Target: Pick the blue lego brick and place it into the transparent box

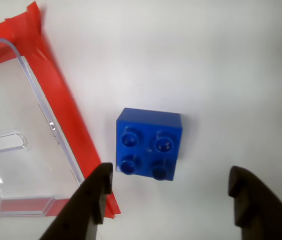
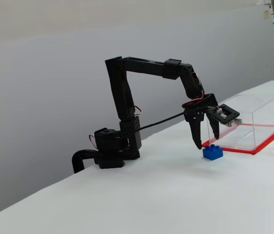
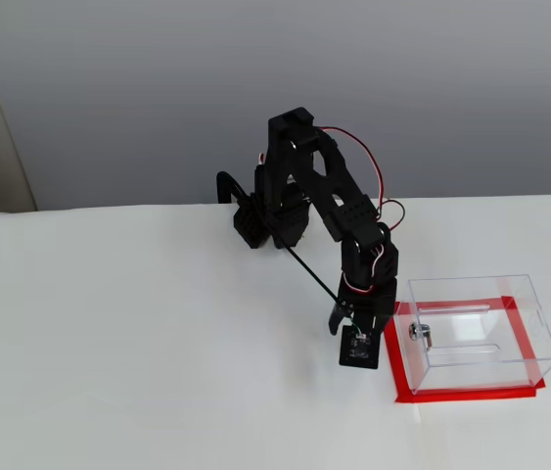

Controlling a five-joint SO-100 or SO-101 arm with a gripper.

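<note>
The gripper (image 1: 168, 192) hangs with its two dark fingers spread wide apart and nothing between them; in the wrist view one fingertip (image 1: 99, 186) shows at lower left and the other at lower right, with bare white table in the gap. In a fixed view from the side the gripper (image 2: 205, 140) points straight down, its tips just above the table (image 2: 141, 195) and clear of it.

One blue lego brick (image 1: 149, 144) lies on the table just ahead of the open fingers in the wrist view, nearer the left finger than the right. It sits studs up, and four round studs can be counted on its top, two by two. In the side fixed view the brick (image 2: 212, 153) rests below and slightly right of the fingertips, not touching them. In the fixed view from above the arm (image 3: 353, 235) covers the brick and it cannot be seen.

One transparent box (image 3: 476, 331) stands just right of the gripper (image 3: 356, 343) in that view, on a red base sheet (image 3: 466, 394), with one small silver lock (image 3: 419, 333) on the wall facing the arm. In the wrist view the red sheet (image 1: 63, 107) and the box's clear wall (image 1: 43, 107) run down the left side, beside the brick but apart from it. The brick is outside the box (image 2: 251, 122), close to its near corner
</note>
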